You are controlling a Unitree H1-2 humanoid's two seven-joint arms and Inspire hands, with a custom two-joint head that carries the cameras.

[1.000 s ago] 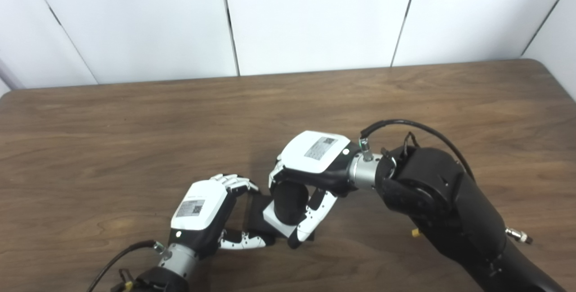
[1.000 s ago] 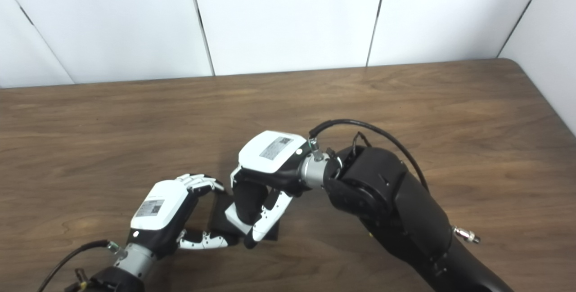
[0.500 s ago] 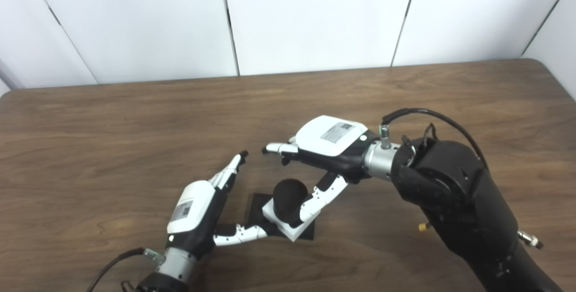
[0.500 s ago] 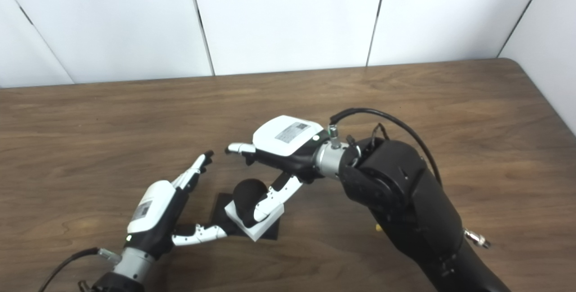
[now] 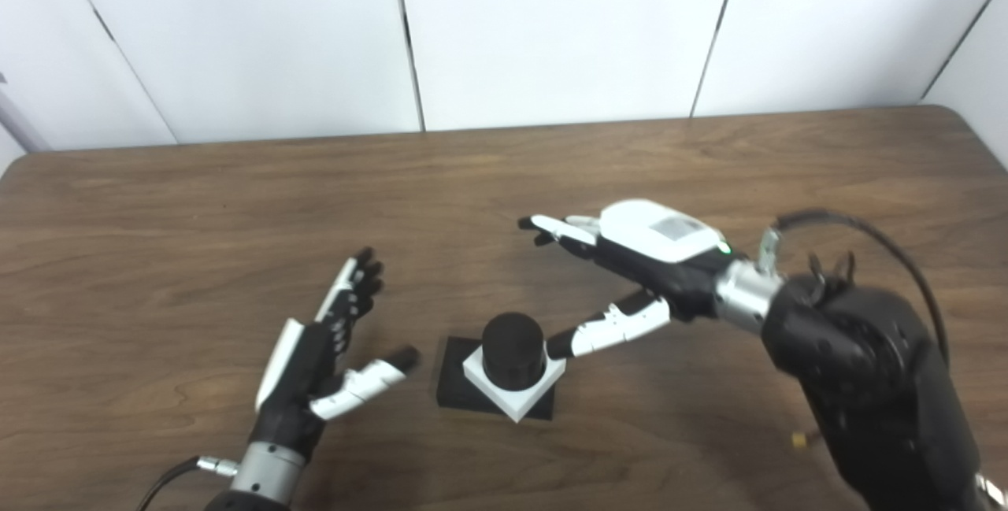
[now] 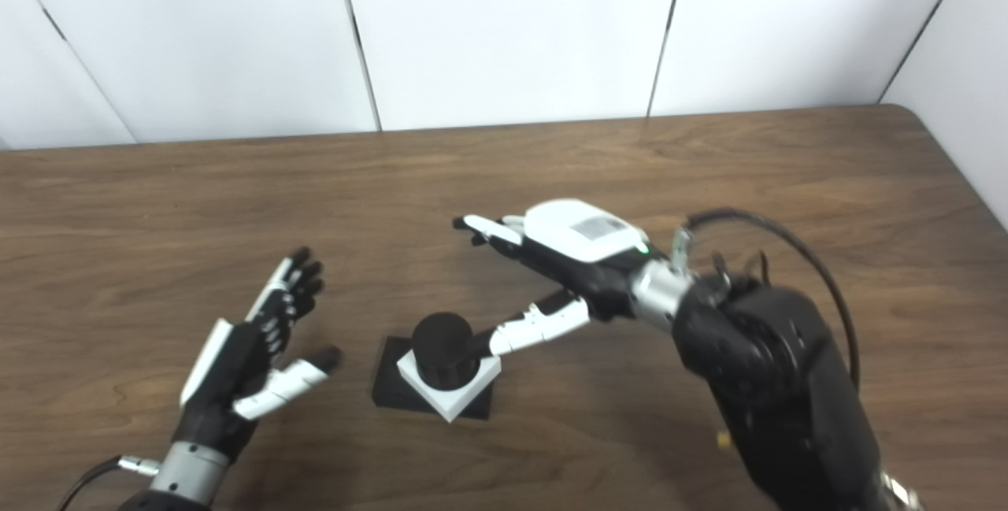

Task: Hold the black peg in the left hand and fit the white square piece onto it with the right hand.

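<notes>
The black peg stands upright on its flat black square base on the table. The white square piece sits around the peg's foot, turned cornerwise against the base. My left hand is open to the left of the base, fingers spread, its thumb pointing at the peg without touching it. My right hand is open, up and to the right of the peg, palm down. Its thumb reaches toward the peg and ends just short of it.
The wooden table runs back to a white panelled wall. My bulky black right forearm fills the lower right corner. A small yellow bit sticks out from that arm.
Both hands have let go and drawn away: the left hand opened and moved left, the right hand opened and moved up and right. The peg with the white piece on it now stands alone.
</notes>
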